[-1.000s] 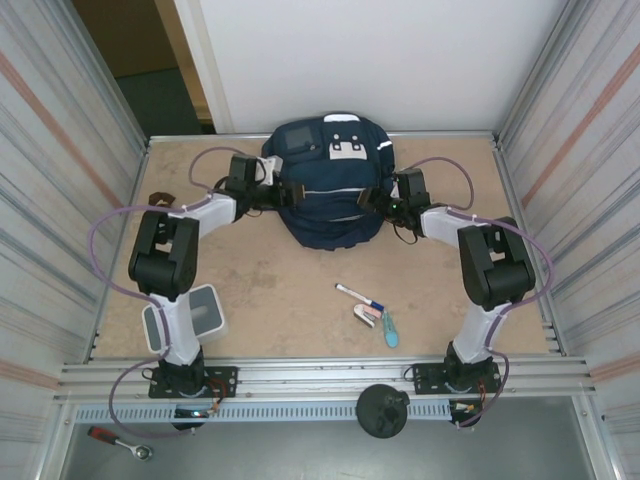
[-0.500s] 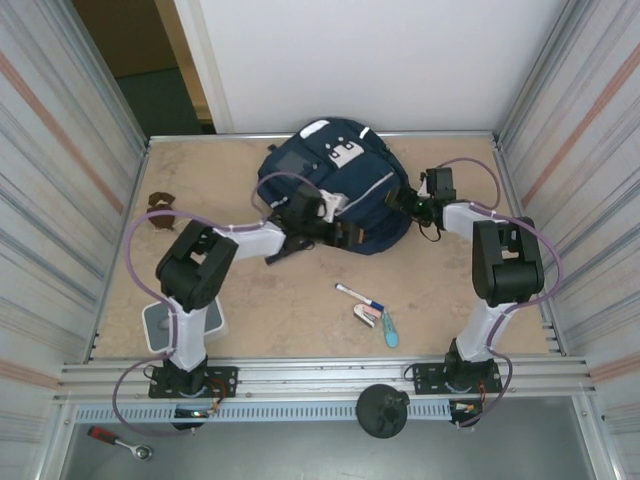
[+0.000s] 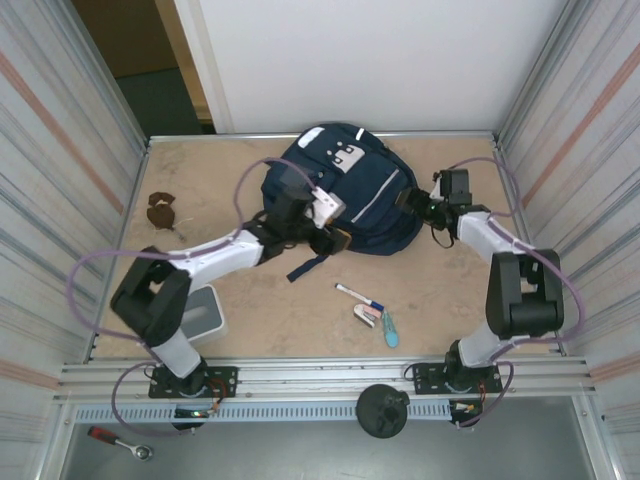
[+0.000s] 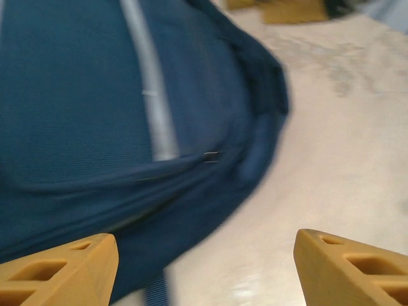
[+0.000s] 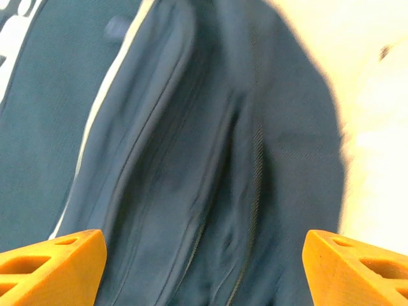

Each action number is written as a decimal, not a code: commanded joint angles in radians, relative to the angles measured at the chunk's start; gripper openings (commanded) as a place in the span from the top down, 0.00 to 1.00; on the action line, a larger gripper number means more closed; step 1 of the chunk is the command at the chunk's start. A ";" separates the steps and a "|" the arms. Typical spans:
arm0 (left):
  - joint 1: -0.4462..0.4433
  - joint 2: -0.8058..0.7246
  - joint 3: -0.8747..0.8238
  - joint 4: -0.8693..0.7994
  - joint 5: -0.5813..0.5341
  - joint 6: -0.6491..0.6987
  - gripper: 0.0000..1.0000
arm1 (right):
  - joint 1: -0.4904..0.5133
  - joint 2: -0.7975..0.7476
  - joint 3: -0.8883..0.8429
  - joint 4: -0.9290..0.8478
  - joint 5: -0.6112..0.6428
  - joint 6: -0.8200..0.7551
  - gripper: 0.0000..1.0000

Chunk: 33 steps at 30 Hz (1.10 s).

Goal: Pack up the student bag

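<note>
Bag [image 3: 360, 190] lay flat, front face up, at the far middle of the table [image 3: 270, 290], skewed so its top pointed toward the far left. Left gripper [image 3: 328, 238] sat at the bag's near edge, fingers spread wide. In the wrist view it had nothing between them except bag fabric and bare table beyond. Right gripper [image 3: 410, 200] was at the bag's right flank, also spread, with the side panel and a zip line running under it and no fabric pinched. My reading is that one arm on each side was meant to bracket the bag so it could be turned or steadied and its opening brought within reach. The zip looked closed, though blur left that unsure. A loose strap [image 3: 305, 268] trailed off the near edge toward the arms and could snag. Pen [image 3: 358, 296] and a teal piece [image 3: 389, 328] lay together on the near table, well apart from the bag. They were probably waiting to go in, so packing looked barely begun.
</note>
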 commanded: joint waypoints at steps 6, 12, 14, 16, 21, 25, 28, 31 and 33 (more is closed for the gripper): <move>0.229 -0.054 -0.039 0.000 -0.071 0.411 0.27 | 0.120 -0.080 -0.189 0.085 0.032 0.085 0.25; 0.251 0.067 0.048 -0.040 -0.105 0.701 0.24 | 0.004 0.078 -0.141 0.108 0.006 0.091 0.45; 0.254 0.110 0.086 -0.060 -0.110 0.782 0.24 | -0.039 0.145 -0.091 0.110 -0.013 0.097 0.51; 0.254 0.154 0.126 -0.076 -0.107 0.851 0.24 | -0.083 0.209 -0.028 0.104 -0.047 0.103 0.55; 0.254 0.237 0.248 -0.181 -0.093 0.917 0.27 | -0.145 0.300 0.112 0.036 -0.029 0.072 0.57; 0.239 0.273 0.283 -0.200 -0.067 0.964 0.27 | -0.158 0.318 0.187 -0.025 -0.010 0.030 0.56; 0.231 0.307 0.307 -0.239 -0.057 1.012 0.26 | -0.157 0.298 0.199 -0.041 -0.014 0.016 0.54; 0.229 0.339 0.323 -0.242 -0.070 1.039 0.25 | -0.155 0.264 0.197 -0.058 -0.011 0.002 0.49; 0.229 0.356 0.332 -0.245 -0.083 1.054 0.25 | -0.148 0.227 0.188 -0.078 0.003 -0.012 0.43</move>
